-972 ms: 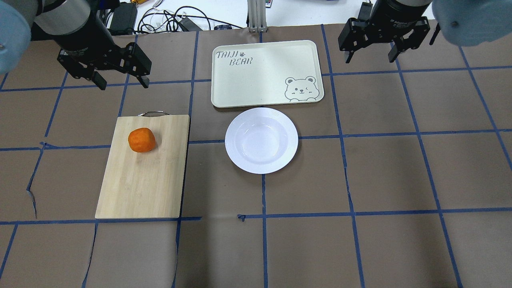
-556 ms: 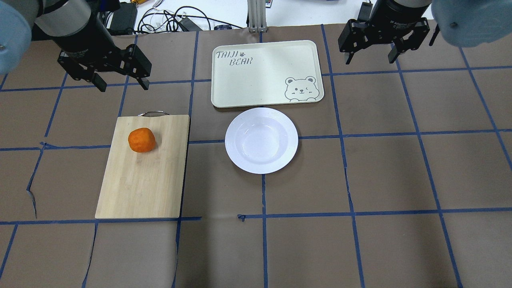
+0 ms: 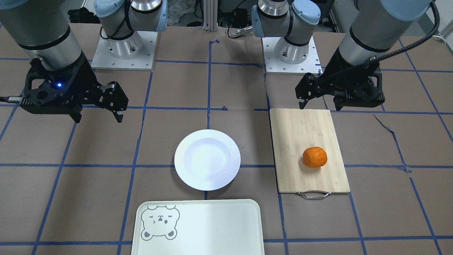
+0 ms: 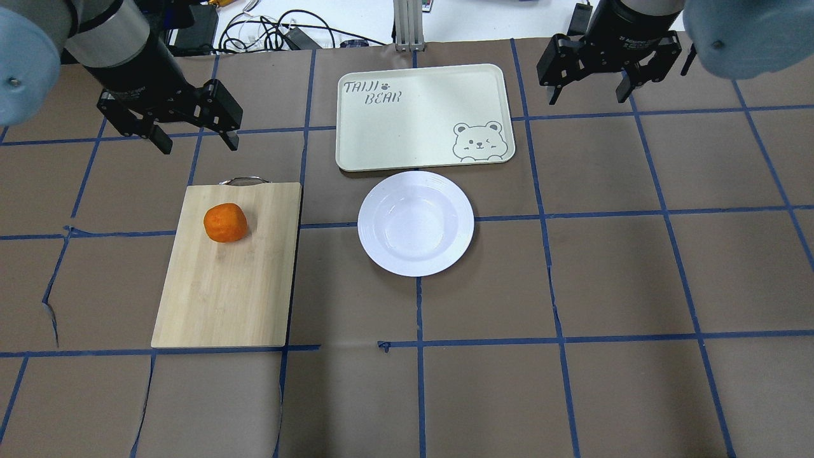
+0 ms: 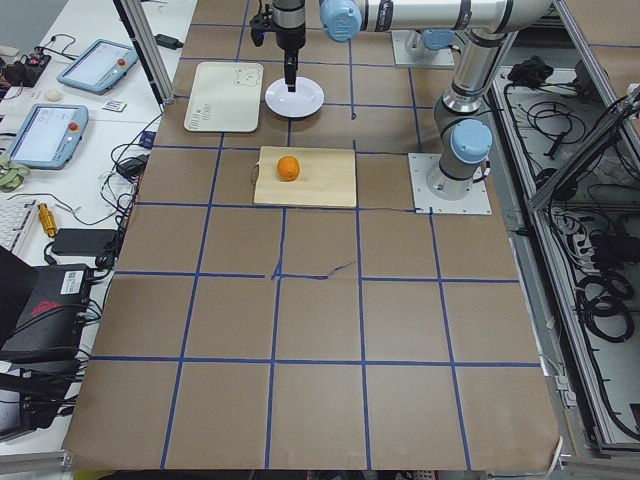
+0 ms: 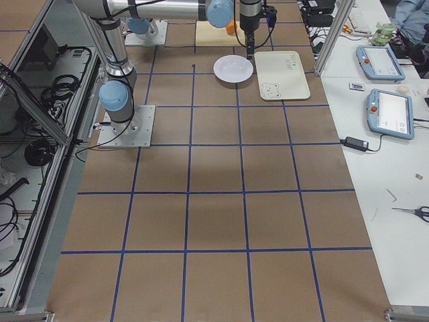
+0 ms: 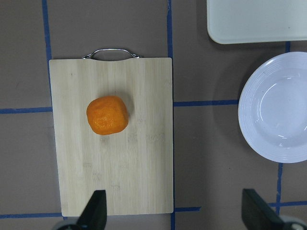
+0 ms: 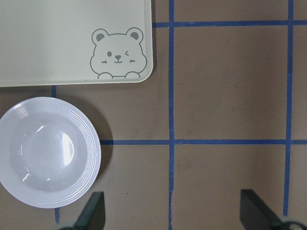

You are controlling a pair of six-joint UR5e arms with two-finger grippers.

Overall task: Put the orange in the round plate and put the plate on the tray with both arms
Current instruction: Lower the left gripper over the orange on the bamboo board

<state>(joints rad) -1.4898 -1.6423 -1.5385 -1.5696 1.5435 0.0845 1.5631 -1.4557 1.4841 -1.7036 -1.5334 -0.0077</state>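
orange [image 4: 225, 222] on the cutting board [image 4: 229, 292], well apart from the wide-spread left gripper [image 4: 198, 145]; right gripper [image 4: 586, 97] likewise spread

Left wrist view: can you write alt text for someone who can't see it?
An orange sits on a wooden cutting board, seen from above. At the picture's right lie an empty white round plate and, past it, a corner of a pale tray; the open left claw shows at the bottom edge.

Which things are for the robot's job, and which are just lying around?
For the job: orange, round plate, tray, left gripper, right gripper, both jaws open.
Just lying about: wooden cutting board under the orange, cables beyond the table.
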